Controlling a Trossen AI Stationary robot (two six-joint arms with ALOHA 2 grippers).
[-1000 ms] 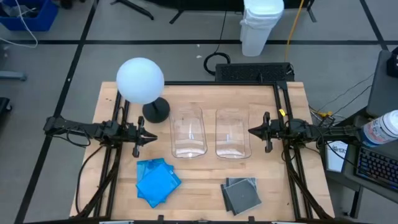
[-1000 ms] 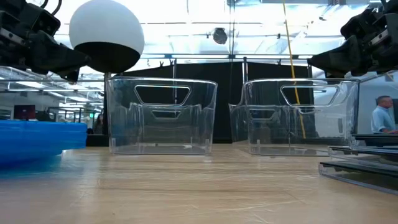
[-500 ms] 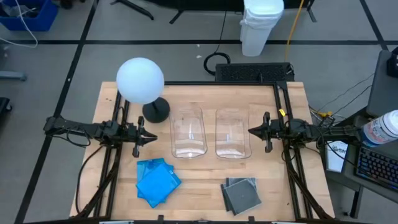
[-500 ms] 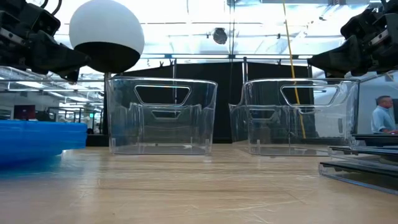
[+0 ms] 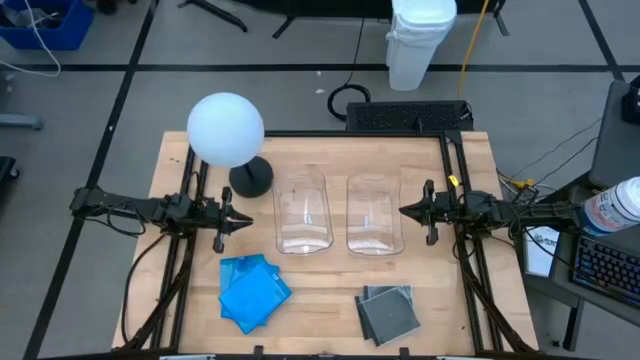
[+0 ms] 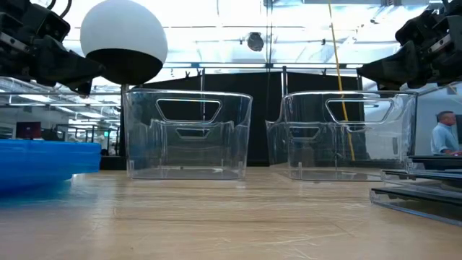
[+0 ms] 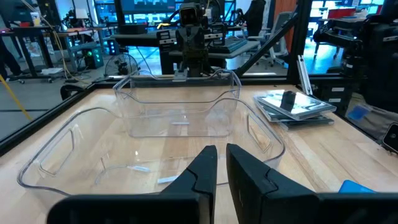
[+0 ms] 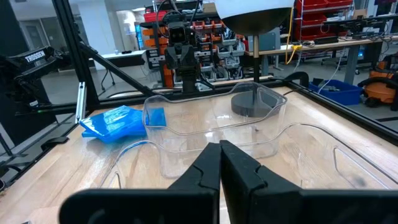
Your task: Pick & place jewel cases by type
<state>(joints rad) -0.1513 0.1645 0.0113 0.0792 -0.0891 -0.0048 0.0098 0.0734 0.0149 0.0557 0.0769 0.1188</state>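
Clear bins (image 5: 302, 213) stand between lamp (image 5: 227, 130) and jewel cases (image 5: 252, 290).

The only text that can be read is the white word "TROSSEN" on the dark metal arm link (image 8: 38, 58) in the right wrist view. No other label or number is legible.

Two clear plastic bins (image 5: 301, 212) (image 5: 374, 214) stand side by side mid-table; a white globe lamp (image 5: 226, 129) stands beside the left bin.
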